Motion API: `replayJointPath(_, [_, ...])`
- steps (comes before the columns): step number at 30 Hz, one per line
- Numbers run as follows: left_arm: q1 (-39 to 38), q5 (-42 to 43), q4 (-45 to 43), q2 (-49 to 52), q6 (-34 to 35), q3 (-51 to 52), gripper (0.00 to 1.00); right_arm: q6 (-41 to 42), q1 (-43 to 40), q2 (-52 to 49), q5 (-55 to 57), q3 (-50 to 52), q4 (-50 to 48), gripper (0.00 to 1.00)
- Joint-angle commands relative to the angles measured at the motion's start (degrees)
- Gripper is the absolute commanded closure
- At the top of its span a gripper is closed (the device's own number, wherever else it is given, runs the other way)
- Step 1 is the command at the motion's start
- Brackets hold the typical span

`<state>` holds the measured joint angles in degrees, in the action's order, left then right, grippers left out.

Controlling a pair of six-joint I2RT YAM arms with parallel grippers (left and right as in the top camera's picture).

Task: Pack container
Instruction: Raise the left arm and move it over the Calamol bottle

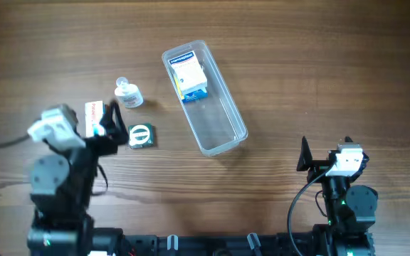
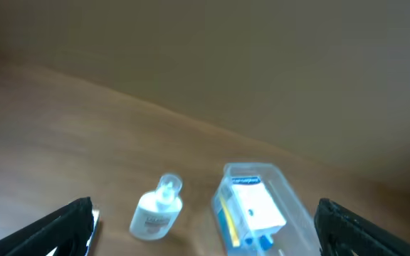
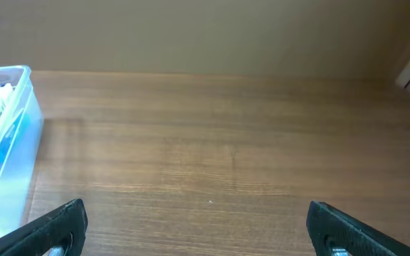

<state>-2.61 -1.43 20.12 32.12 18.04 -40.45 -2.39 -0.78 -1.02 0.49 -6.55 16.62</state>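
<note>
Left gripper (image 2: 203, 213), spread, hovered at nine o'clock of the long clear plastic container (image 1: 205, 99), presumably for pickup; right gripper (image 3: 196, 213) spread, idle.

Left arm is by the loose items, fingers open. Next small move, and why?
Probably ease the left gripper forward and down onto the white bottle. Its fingers are wide open, and the bottle is just ahead between them, outside the container, which holds only one box. The right gripper, open too, has nothing loose near it.
</note>
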Motion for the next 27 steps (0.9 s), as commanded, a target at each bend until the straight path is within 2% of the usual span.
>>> replayJointPath(1, [0.22, 1.9, 0.15, 10.34, -0.9, -9.99, 0.0, 0.9, -0.33, 0.81, 1.14, 0.31, -0.2, 0.0])
replayJointPath(6, [0.22, 1.86, 0.87, 20.98, -0.92, -18.73, 0.0, 0.9, -0.33, 0.81, 1.11, 0.31, -0.2, 0.0])
replayJointPath(10, [0.22, 1.86, 6.21, 28.52, -0.9, -25.68, 0.0, 0.9, -0.33, 0.81, 1.11, 0.31, -0.2, 0.0])
replayJointPath(18, [0.31, 1.81, 36.87, 44.04, 0.66, -50.47, 0.0, 0.9, -0.33, 0.81, 1.14, 0.31, -0.2, 0.0])
replayJointPath(22, [1.7, 1.86, 44.33, 51.43, 3.78, -60.08, 0.0, 0.9, -0.33, 0.81, 1.14, 0.31, -0.2, 0.0])
replayJointPath(27, [5.99, 4.44, 49.46, 58.58, 11.67, -64.11, 0.0, 0.9, -0.33, 0.81, 1.14, 0.31, -0.2, 0.0])
